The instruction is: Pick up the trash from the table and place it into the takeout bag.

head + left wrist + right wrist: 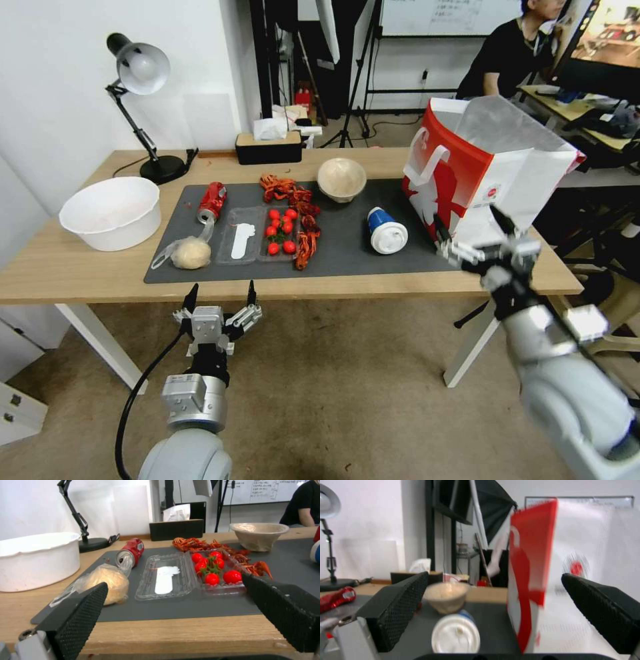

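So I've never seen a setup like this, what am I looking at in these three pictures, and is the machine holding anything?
It's a two-armed robot at a table. One picture looks down from its head; the other two come from cameras on its wrists. The left gripper hangs before the table's near edge, the right gripper is by the red-and-white bag. Both have open jaws and hold nothing. On the dark mat lie a red can, a bagged lump, a blue cup and a beige bowl.

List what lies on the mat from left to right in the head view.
bagged lump → red can → clear tray → tomatoes → beige bowl → blue cup → takeout bag
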Tool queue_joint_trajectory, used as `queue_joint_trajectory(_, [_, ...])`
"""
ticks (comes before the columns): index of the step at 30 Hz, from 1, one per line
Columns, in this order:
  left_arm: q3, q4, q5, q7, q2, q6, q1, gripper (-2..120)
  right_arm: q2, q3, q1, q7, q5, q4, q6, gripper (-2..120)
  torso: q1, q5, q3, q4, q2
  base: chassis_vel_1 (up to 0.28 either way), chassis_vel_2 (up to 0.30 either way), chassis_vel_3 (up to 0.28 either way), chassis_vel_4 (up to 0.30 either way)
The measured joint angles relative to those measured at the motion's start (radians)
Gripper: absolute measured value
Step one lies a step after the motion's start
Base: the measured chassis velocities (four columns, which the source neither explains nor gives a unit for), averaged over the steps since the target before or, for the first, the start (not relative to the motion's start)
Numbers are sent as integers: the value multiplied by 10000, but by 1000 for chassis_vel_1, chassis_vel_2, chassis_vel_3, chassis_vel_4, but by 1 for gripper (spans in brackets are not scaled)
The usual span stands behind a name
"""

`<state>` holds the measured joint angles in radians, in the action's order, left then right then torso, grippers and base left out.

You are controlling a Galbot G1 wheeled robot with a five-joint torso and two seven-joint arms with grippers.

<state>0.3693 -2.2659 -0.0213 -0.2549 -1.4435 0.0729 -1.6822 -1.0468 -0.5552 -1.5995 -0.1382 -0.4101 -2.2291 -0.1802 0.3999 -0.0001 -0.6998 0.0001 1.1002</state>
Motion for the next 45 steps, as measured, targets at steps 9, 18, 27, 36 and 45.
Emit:
queue_joint_trajectory(9, [32,24,3,1,33,-150,-91,100,-842,409,-1267,212,316,688,-860,100,0,1,-1,-1,-1,0,0,0,0])
queue_joint_trajectory(18, [-3,-23,29,6,13,-166,-128,100,-842,948,-553,142,367,1022,-465,100,0,1,-2,-1,-2,0,0,0,0])
queue_joint_trajectory(27, [-18,-53,78,9,-16,-164,-128,100,-352,1969,2198,-431,59,1689,739,100,2,2,-3,0,-3,0,0,0,0])
queue_joint_trajectory(36, [7,-51,83,11,-22,-150,-139,100,-4,3017,4525,-805,-500,2858,1317,100,2,1,-3,0,-2,0,0,0,0])
queue_joint_trajectory(45, [42,62,79,11,-30,-134,-86,100,-27,4331,6684,-1458,-1044,3955,3185,100,3,1,-3,0,-3,0,0,0,0])
